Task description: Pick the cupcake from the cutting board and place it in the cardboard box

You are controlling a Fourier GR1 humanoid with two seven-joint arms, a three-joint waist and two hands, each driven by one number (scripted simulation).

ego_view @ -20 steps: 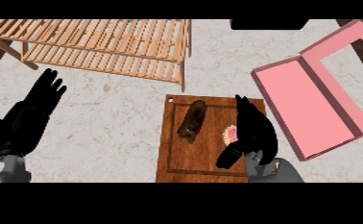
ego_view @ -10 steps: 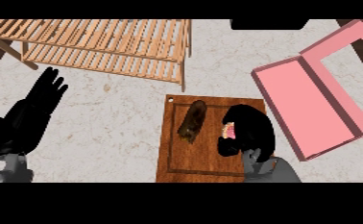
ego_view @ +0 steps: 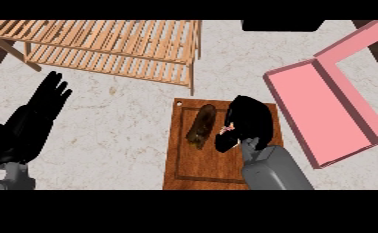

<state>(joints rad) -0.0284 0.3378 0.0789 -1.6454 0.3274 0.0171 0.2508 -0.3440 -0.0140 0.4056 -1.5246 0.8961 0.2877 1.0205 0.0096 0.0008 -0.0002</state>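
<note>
No text, label, brand, number or sign can be read on anything here.

The right hand (ego_view: 248, 120) curls over and hides most of the cupcake (ego_view: 229, 126)

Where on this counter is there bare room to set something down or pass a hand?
Bare counter: between the left robot hand and the cutting board, below the wooden rack. The pink box is bare inside, as is the board's near end. Crowded: the board's far half, where a brown item lies beside the right robot hand curled over the cupcake.
</note>
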